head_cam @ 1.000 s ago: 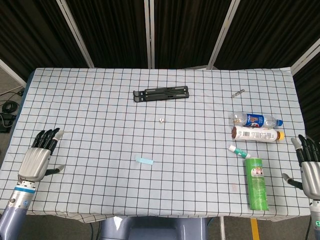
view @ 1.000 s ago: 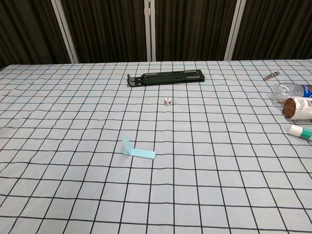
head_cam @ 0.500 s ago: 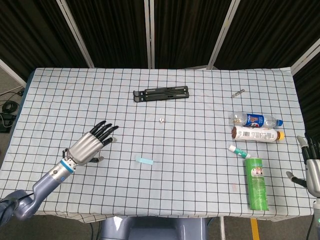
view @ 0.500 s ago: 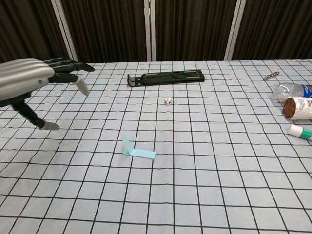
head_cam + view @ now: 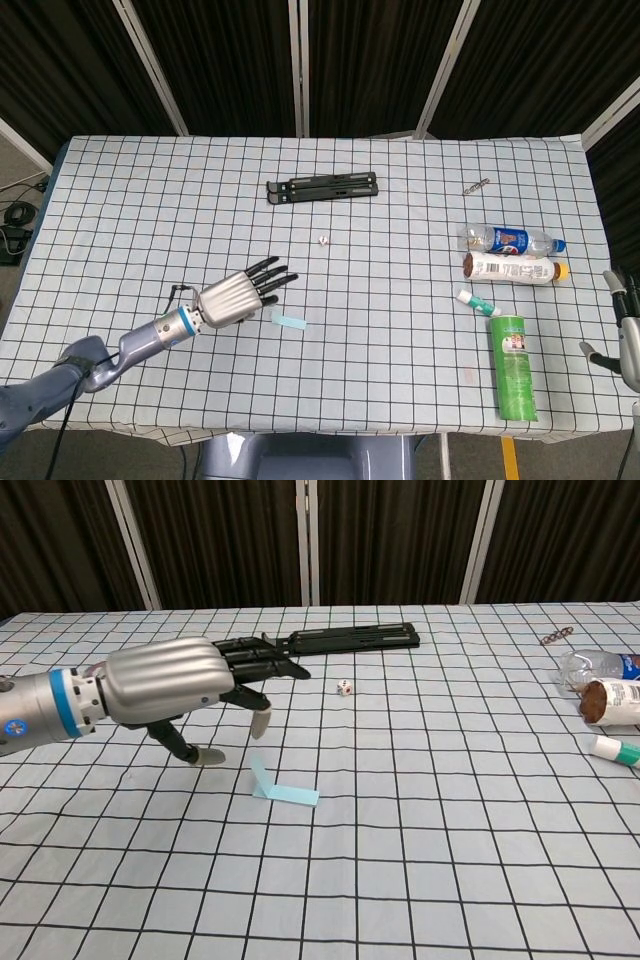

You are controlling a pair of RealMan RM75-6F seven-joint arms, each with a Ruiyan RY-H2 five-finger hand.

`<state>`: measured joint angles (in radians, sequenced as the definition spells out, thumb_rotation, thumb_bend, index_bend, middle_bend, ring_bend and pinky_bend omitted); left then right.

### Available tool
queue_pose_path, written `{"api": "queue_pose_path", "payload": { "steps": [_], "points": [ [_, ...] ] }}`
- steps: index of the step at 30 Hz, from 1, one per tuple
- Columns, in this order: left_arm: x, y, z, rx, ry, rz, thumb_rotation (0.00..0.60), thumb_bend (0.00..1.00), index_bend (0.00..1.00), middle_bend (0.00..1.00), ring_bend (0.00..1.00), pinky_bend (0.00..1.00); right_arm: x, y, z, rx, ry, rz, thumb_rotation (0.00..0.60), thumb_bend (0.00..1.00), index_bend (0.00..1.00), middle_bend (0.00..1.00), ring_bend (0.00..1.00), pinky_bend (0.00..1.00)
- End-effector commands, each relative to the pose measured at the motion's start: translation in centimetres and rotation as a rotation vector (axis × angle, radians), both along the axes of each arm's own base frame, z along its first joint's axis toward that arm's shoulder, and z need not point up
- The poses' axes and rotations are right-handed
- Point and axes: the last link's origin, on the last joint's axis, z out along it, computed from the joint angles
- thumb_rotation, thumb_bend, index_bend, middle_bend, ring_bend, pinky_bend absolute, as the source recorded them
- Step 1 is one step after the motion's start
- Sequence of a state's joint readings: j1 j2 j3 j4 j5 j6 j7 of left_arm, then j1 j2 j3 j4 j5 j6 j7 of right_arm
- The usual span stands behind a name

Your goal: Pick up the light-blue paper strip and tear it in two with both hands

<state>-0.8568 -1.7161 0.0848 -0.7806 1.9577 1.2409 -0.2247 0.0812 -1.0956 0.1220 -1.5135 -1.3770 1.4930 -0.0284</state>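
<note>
The light-blue paper strip point(image 5: 291, 321) point(image 5: 286, 792) lies on the checked tablecloth near the middle front, its left end folded upward. My left hand point(image 5: 240, 293) point(image 5: 180, 685) hovers just left of and above the strip, fingers stretched out and apart, holding nothing. It does not touch the paper. My right hand point(image 5: 626, 335) shows only at the far right edge of the head view, off the table's corner, fingers spread and empty.
A black folding stand point(image 5: 322, 187) point(image 5: 340, 638) lies at the back middle, with a small white die point(image 5: 323, 240) point(image 5: 344, 688) in front of it. On the right lie two bottles point(image 5: 510, 254), a small white-and-teal tube point(image 5: 479, 302) and a green can point(image 5: 514, 366). A small chain point(image 5: 476, 184) lies at the back right.
My left hand has swept from the table's left edge rightward to just beside the paper strip. The right hand has drawn back slightly toward the right edge.
</note>
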Motion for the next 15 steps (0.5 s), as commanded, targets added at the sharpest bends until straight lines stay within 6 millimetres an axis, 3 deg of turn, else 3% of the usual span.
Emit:
{"api": "queue_pose_path", "payload": {
  "steps": [1,8,15],
  "points": [
    [0.77,-0.07,-0.87,-0.009,0.006,-0.031,0.6,0.3,0.43,0.0,0.0,0.0,-0.01,0.03,0.02,0.0,-0.001,0.0,0.6,0.0,0.0,0.0,0.0,0.0],
    [1.38,-0.09,-1.69,-0.012,0.035,-0.058,0.6,0.38,0.44,0.0,0.0,0.0,-0.04,0.09,0.16,-0.002,-0.003,0.0,0.6,0.0,0.0,0.0,0.0,0.0],
    [0.91,0.09,-1.62,-0.004,0.066,-0.056,0.6,0.39,0.47,0.0,0.0,0.0,-0.11,0.08,0.3,-0.006,-0.008,-0.002,0.6,0.0,0.0,0.0,0.0,0.0]
  ]
}}
